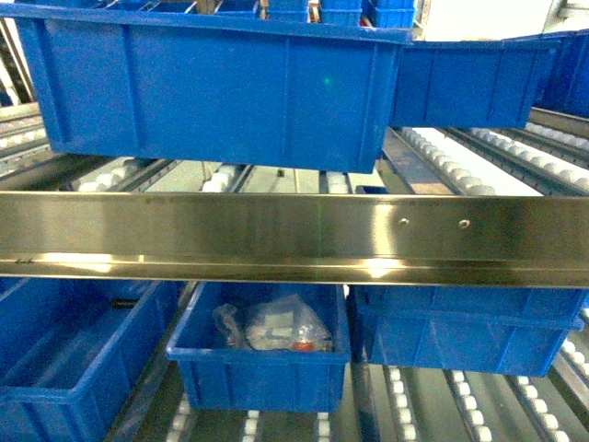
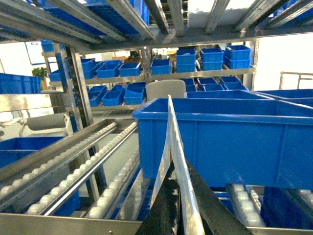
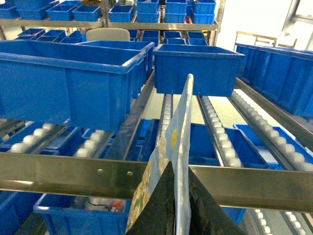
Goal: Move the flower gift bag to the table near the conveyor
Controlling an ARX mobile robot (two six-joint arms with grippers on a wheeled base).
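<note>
the right gripper (image 3: 172,196) is pinched narrow on the edge of the flower gift bag (image 3: 168,147), holding it upright before the conveyor (image 3: 215,120) rollers. the left gripper (image 2: 177,196) clamps another thin edge of the bag the same way, beside a blue bin (image 2: 230,137).
</note>
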